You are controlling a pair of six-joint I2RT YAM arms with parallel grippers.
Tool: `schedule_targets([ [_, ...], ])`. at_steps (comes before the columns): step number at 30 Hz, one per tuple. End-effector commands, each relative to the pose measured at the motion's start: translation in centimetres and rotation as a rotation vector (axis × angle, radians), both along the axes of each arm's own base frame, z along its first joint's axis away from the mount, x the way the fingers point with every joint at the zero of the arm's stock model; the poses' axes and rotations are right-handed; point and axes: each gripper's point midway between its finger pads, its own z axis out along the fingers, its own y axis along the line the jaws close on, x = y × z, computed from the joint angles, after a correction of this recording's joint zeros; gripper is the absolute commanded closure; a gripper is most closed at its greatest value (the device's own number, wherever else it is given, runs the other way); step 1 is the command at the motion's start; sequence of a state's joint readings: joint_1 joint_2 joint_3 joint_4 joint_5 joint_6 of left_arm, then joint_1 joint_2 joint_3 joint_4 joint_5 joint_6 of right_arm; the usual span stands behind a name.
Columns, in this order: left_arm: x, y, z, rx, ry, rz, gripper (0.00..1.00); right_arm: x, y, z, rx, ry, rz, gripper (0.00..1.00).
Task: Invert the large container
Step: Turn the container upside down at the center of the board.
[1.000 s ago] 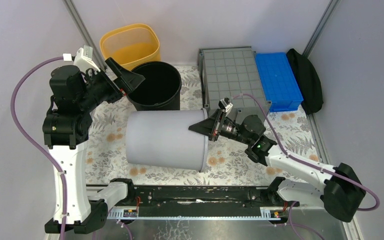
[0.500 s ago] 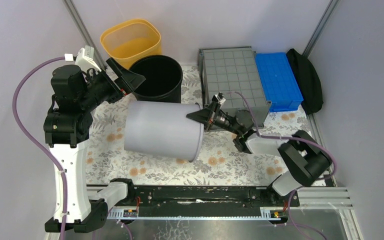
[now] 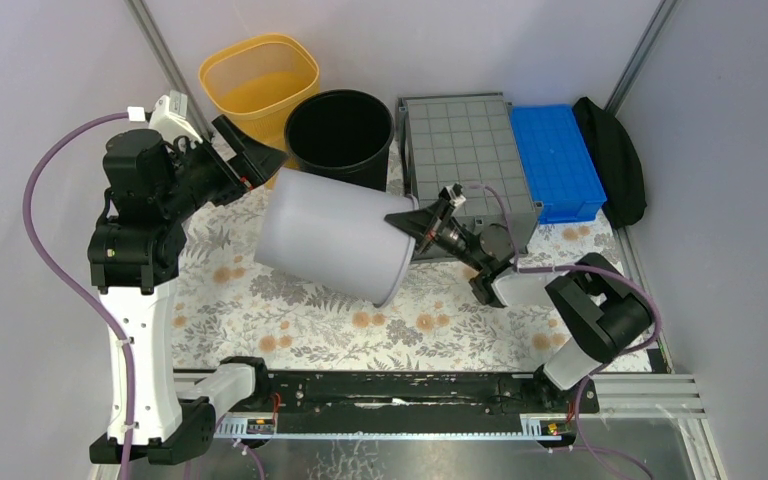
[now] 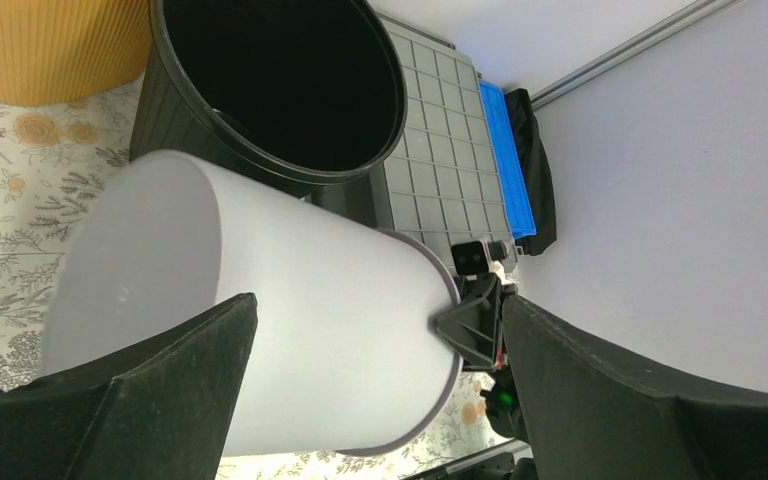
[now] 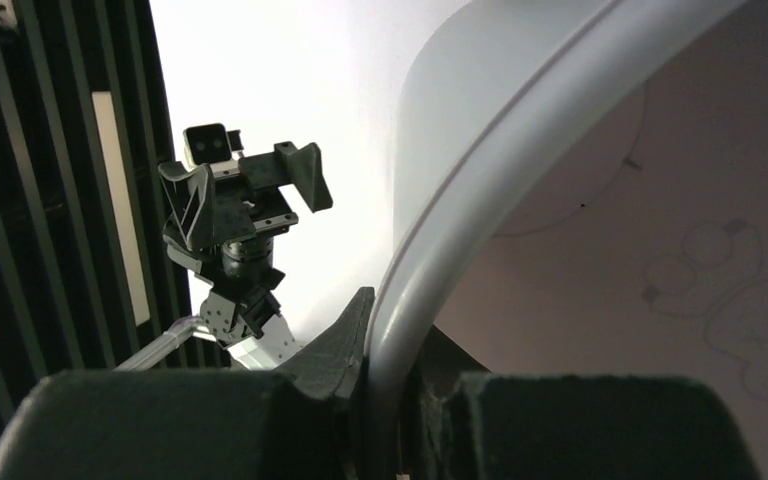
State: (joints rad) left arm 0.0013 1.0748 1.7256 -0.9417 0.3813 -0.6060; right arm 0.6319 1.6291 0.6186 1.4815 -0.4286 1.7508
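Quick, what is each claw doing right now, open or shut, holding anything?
The left gripper is open, holding nothing.
The right gripper is shut on the rim of the light-grey bucket.

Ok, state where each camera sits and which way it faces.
Top: above and behind, looking down at the table; left arm and right arm show.
Left wrist: on the left arm, looking down across the bucket; the open left tool frames it.
Right wrist: at the bucket's rim, looking along it; right tool pinches the rim.
Shared: top and left wrist both show bucket and right tool.
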Motion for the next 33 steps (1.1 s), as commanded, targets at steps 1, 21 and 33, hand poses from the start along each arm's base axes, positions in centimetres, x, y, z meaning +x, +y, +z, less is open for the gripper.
schedule_targets([
  [1, 0.3, 0.6, 0.4, 0.037, -0.044, 0.017, 0.0, -3.3, -4.1, 5.9, 0.177, -0.198, -0.08, 1.0],
  [21, 0.4, 3.3, -5.7, 0.124, 0.049, 0.15, 0.0, -6.0, -6.0, 4.9, 0.165, -0.21, -0.124, 1.0],
  [33, -0.8, 7.0, -7.0, 0.221, 0.073, 0.339, 0.0, -5.7, -0.9, 4.0, 0.139, -0.2, -0.065, 1.0],
])
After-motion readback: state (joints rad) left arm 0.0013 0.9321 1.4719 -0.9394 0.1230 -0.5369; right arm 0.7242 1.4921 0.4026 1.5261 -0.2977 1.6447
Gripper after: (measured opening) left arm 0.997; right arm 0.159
